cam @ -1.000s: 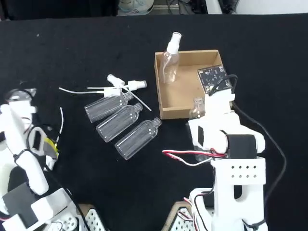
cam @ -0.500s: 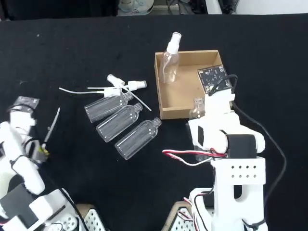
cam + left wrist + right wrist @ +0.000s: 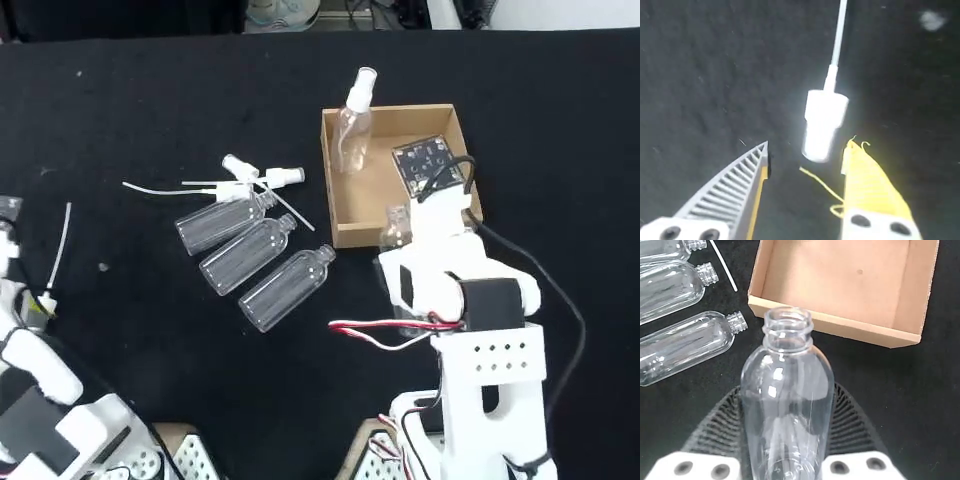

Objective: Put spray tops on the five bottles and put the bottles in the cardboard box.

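Capping a second bottle looks like the step in hand. The right claw (image 3: 787,392) is pressed onto an open-necked bottle (image 3: 787,355), holding it upright just off the 6 o'clock wall of the cardboard box (image 3: 355,236). One capped bottle (image 3: 352,128) already stands in the box's 11 o'clock corner, so four remain. Three lying bottles (image 3: 248,253) rest uncapped on the worktop (image 3: 150,90) at 9 o'clock from the box. The loose spray tops (image 3: 262,178) lie just past their necks.

The left claw (image 3: 807,146) sits near the worktop's 8 o'clock edge, well apart from the held bottle. Its jaws are spread to either side of a spray top (image 3: 824,117). The taped jaw is touching or nearly touching the cap (hard to say which), while a dark gap shows on the ridged side. I judge the top not firmly pinched.

The next move calls for closing on that cap and carrying it across toward 3 o'clock. Its long dip tube then has to be threaded into the narrow neck before the cap is seated. The thin tube is likely to flex, so alignment matters.
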Controlling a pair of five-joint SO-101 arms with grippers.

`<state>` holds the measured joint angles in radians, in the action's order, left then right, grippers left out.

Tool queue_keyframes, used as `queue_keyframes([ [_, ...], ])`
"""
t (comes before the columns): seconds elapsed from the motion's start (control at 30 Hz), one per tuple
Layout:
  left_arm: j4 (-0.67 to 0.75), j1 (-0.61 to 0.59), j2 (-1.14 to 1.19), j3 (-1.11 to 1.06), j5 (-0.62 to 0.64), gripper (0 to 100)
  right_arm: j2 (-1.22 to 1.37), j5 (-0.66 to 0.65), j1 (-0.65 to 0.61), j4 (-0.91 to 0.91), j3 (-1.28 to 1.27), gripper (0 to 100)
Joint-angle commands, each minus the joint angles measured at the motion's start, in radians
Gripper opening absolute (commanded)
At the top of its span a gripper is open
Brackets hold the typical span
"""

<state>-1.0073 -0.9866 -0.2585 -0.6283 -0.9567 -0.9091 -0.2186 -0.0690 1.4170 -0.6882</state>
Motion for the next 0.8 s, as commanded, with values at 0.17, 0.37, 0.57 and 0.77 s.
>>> queue_keyframes([
  [0.17,-0.436,0.027,-0.006,0.213,0.606,24,-0.025,0.011,-0.015,-0.009,0.016,1.1],
  [0.37,-0.382,0.084,-0.006,0.131,1.059,24,-0.025,0.011,-0.015,-0.034,0.013,1.1],
  [0.57,-0.367,0.096,-0.006,0.102,1.634,24,-0.025,0.005,-0.015,-0.034,0.01,1.1],
  [0.77,-0.304,0.136,-0.006,0.084,1.725,24,-0.025,0.003,-0.017,-0.041,0.015,1.1],
])
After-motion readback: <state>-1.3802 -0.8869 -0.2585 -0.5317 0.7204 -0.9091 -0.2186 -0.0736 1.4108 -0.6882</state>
